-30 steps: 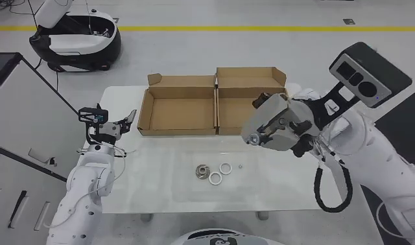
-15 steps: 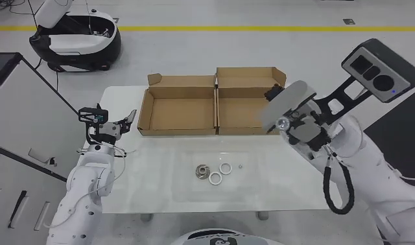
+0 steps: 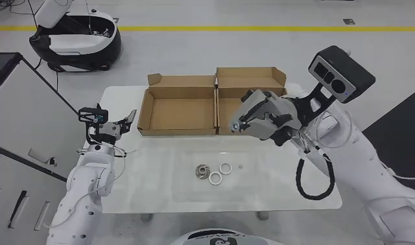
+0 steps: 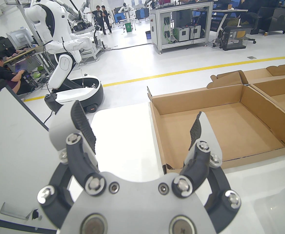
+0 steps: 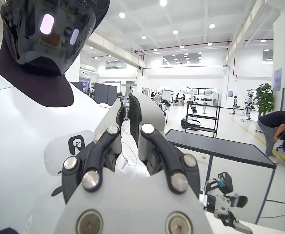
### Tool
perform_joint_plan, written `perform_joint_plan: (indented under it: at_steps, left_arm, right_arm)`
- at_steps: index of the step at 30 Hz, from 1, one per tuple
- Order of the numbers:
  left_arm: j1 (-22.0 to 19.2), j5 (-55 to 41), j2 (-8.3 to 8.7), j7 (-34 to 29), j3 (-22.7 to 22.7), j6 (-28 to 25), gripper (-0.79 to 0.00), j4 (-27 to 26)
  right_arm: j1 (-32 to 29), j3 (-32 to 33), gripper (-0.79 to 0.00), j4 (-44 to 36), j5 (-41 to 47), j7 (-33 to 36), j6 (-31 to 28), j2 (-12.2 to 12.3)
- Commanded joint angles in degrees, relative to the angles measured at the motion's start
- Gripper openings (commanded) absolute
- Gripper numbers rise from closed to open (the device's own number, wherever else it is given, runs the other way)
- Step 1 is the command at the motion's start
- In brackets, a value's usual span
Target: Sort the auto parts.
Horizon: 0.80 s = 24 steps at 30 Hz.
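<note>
Two open cardboard boxes, the left box [image 3: 176, 109] and the right box [image 3: 249, 83], are sitting touching at the far side of the counter [image 3: 155, 180]. Nearer are lying one metal gear-like part [image 3: 200, 172], two white rings, the nearer ring [image 3: 213, 178] and the farther ring [image 3: 225, 168], and one tiny piece [image 3: 240, 166]. The right wrist view is showing the right tool [image 5: 126, 103] narrowly pinching a small ribbed part [image 5: 125, 113]; from above, its arm is covering part of the right box. The left tool [image 4: 137, 113] is gaping wide beside the left box.
</note>
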Motion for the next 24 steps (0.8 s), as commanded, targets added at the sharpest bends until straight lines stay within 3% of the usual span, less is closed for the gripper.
perform_joint_plan:
  at_steps: [1, 14, 24]
  left_arm:
    - [0.00, 0.00, 0.00, 0.00, 0.00, 0.00, 0.000, 0.00]
    - [0.00, 0.00, 0.00, 0.00, 0.00, 0.00, 0.000, 0.00]
    - [0.00, 0.00, 0.00, 0.00, 0.00, 0.00, 0.000, 0.00]
  right_arm:
    - [-0.45, 0.45, -0.785, -0.28, 1.22, 0.33, 0.00, -0.22]
    - [-3.81, 4.16, -0.785, -2.10, 9.68, 3.51, 0.00, -3.14]
    - [-3.81, 4.16, -0.785, -2.10, 9.68, 3.51, 0.00, -3.14]
